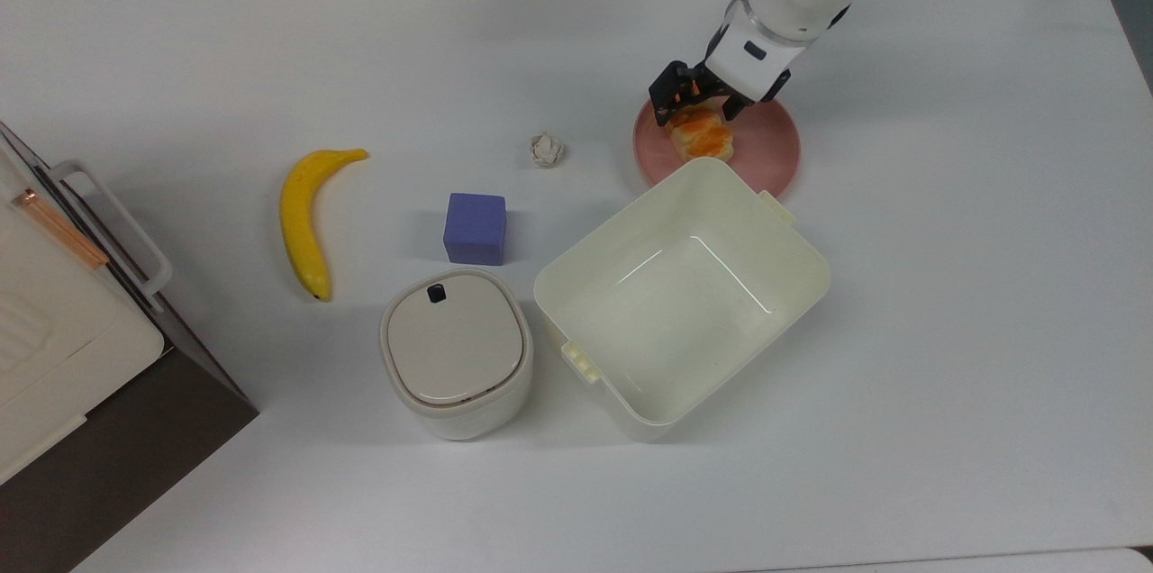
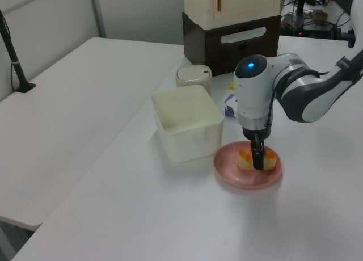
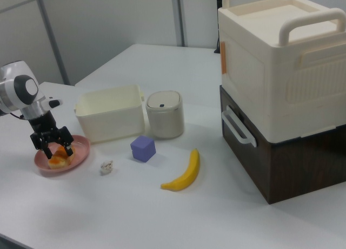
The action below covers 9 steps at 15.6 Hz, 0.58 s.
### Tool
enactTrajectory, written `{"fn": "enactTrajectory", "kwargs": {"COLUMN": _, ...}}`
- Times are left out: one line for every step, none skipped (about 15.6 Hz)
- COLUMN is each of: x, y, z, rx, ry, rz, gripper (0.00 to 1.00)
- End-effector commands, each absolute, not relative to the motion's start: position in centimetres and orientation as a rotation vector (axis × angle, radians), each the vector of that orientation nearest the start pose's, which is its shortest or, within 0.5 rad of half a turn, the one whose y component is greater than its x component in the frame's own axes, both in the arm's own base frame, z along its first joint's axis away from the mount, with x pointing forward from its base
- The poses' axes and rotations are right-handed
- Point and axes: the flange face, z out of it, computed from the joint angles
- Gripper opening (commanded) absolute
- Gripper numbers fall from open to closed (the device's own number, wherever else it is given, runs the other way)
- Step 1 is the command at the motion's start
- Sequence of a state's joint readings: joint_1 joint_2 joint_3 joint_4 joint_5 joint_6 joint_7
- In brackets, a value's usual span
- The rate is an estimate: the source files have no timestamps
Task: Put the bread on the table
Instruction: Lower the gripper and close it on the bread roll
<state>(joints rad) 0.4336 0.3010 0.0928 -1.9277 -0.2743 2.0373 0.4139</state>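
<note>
White flat counter (image 1: 946, 285) carries a round pink plate (image 1: 775, 140); the open black hand (image 1: 690, 107) straddles the small golden-orange bread roll (image 1: 703, 136), ready to grip it.

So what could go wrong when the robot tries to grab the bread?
The hand straddles the middle of the bread, but the roll might still tip or slip out when lifted. The pink plate could slide. The cream tub sits right against the plate, so a low move that way might bump it.
</note>
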Motion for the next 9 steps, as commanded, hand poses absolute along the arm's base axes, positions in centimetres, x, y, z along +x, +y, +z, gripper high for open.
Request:
{"fn": "enactTrajectory", "kwargs": {"x": 52.6, "y": 27.9, "z": 31.6, "rx": -3.388, "ry": -0.462, "rz": 0.102, "gripper": 0.47}}
{"fn": "enactTrajectory", "kwargs": {"x": 52.6, "y": 27.8, "z": 31.6, "rx": -3.394, "ry": -0.442, "rz": 0.099, "gripper": 0.3}}
{"fn": "enactTrajectory", "kwargs": {"x": 52.6, "y": 27.7, "z": 31.7, "rx": -3.399, "ry": -0.419, "rz": 0.09, "gripper": 0.14}}
{"fn": "enactTrajectory", "kwargs": {"x": 52.7, "y": 27.7, "z": 31.8, "rx": -3.406, "ry": -0.431, "rz": 0.079, "gripper": 0.05}}
{"fn": "enactTrajectory", "kwargs": {"x": 52.8, "y": 27.6, "z": 31.8, "rx": -3.411, "ry": -0.443, "rz": 0.074, "gripper": 0.0}}
{"fn": "enactTrajectory", "kwargs": {"x": 52.8, "y": 27.6, "z": 31.9, "rx": -3.41, "ry": -0.461, "rz": 0.073, "gripper": 0.0}}
{"fn": "enactTrajectory", "kwargs": {"x": 53.1, "y": 27.6, "z": 32.6, "rx": -3.399, "ry": -0.532, "rz": 0.077, "gripper": 0.0}}
{"fn": "enactTrajectory", "kwargs": {"x": 53.4, "y": 27.0, "z": 33.2, "rx": -3.371, "ry": -0.657, "rz": 0.108, "gripper": 0.0}}
{"fn": "enactTrajectory", "kwargs": {"x": 53.5, "y": 26.2, "z": 33.7, "rx": -3.349, "ry": -0.766, "rz": 0.184, "gripper": 0.0}}
